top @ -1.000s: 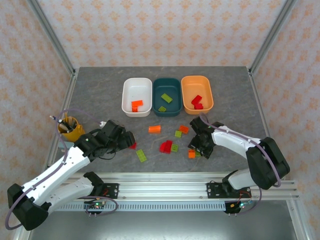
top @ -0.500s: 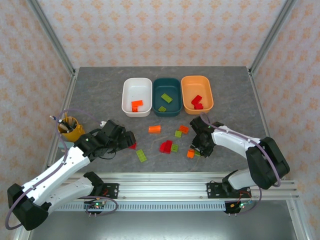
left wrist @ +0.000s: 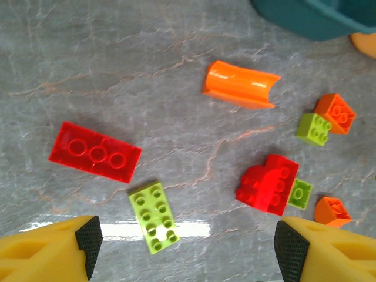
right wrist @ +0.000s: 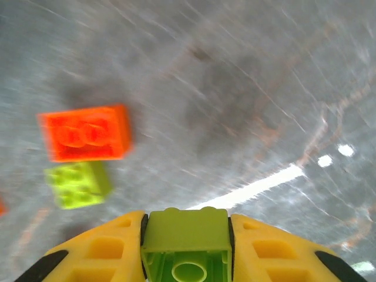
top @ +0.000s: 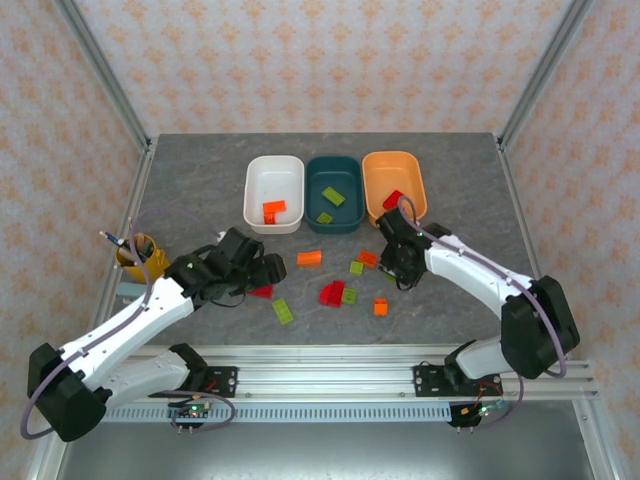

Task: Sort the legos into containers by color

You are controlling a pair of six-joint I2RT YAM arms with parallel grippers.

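Three bins stand in a row at the back: white [top: 274, 178], dark teal [top: 334, 178] and orange [top: 394, 172]. My right gripper [top: 398, 264] [right wrist: 187, 226] is shut on a yellow-green lego [right wrist: 187, 247] above the table, just in front of the orange bin. My left gripper [top: 264, 273] [left wrist: 188, 244] hangs open over loose bricks: a flat red one [left wrist: 94, 152], a flat green one [left wrist: 154, 216] and a red cluster [left wrist: 267, 184]. An orange arch [left wrist: 239, 84] lies farther off.
A yellow pen cup [top: 140, 258] stands at the left. The white bin holds an orange brick [top: 273, 211], the teal bin green bricks [top: 333, 197], the orange bin red bricks [top: 393, 200]. More small orange [top: 381, 307] and green [top: 356, 267] bricks lie mid-table.
My right gripper has lifted the yellow-green brick and carried it back toward the bins. My left arm has moved right, over the flat red brick.
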